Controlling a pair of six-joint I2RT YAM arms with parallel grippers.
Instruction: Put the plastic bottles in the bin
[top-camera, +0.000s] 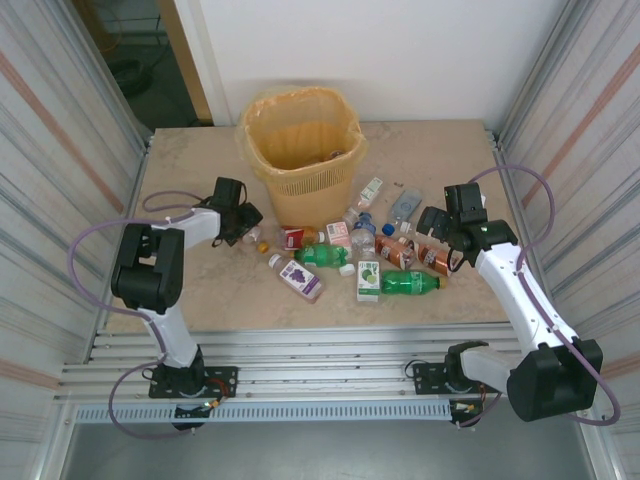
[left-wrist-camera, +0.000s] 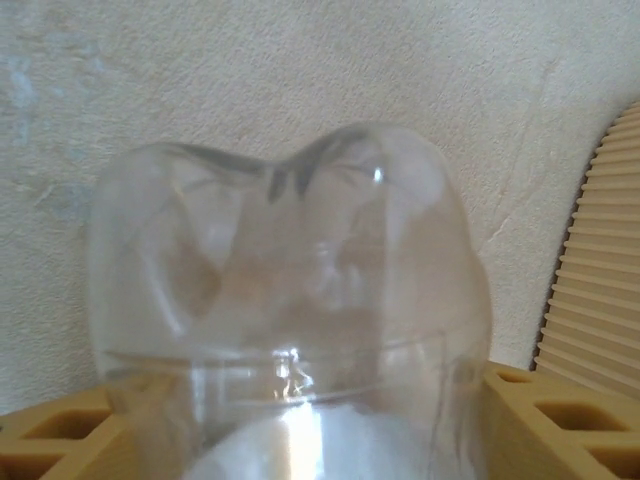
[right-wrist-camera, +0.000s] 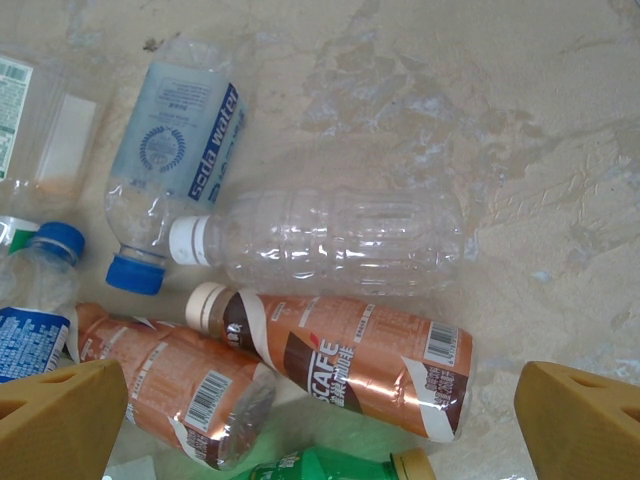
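Note:
The orange-yellow bin (top-camera: 305, 182) with its yellow liner stands at the back centre of the table. Several plastic bottles lie in front of it: green ones (top-camera: 408, 283), a purple-labelled one (top-camera: 297, 277), brown-labelled ones (top-camera: 395, 250) and clear ones (top-camera: 405, 205). My left gripper (top-camera: 243, 222) is low on the table left of the bin, and its fingers (left-wrist-camera: 560, 420) press both sides of a clear bottle (left-wrist-camera: 290, 290). My right gripper (right-wrist-camera: 320, 420) hangs open above a brown coffee bottle (right-wrist-camera: 350, 365). A clear white-capped bottle (right-wrist-camera: 340, 240) lies just beyond it.
The bin's ribbed wall (left-wrist-camera: 600, 290) is close on the right of the left gripper. A second brown bottle (right-wrist-camera: 170, 395), a blue-capped soda-water bottle (right-wrist-camera: 175, 150) and a green bottle (right-wrist-camera: 330, 467) crowd the right gripper. Corrugated walls (top-camera: 60, 130) flank the table.

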